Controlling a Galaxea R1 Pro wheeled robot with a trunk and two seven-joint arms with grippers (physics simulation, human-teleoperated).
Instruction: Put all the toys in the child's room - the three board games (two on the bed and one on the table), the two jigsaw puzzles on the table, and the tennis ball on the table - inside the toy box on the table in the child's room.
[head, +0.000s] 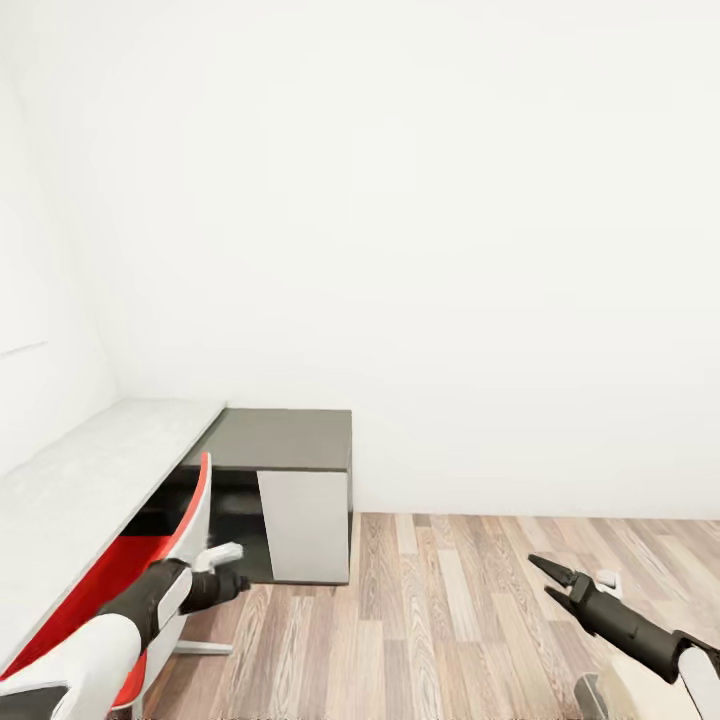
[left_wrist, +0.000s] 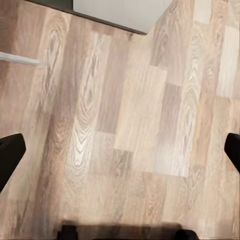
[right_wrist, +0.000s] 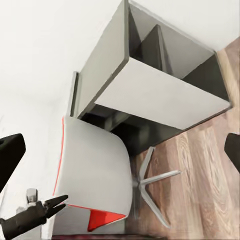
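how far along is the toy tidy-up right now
Progress cannot be judged from these pictures: no toys or toy box are in view. The head view shows a white-topped desk, a dark cabinet, a red and white chair and wood floor. The left end effector and right end effector are both open and hold nothing, so nothing is being carried; the robot seems to be on its way.

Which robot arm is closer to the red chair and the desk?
The left. Its gripper hangs right beside the red chair, near the gray desk. The right gripper is off over bare wood floor. No toys show, so which grabs next is unclear.
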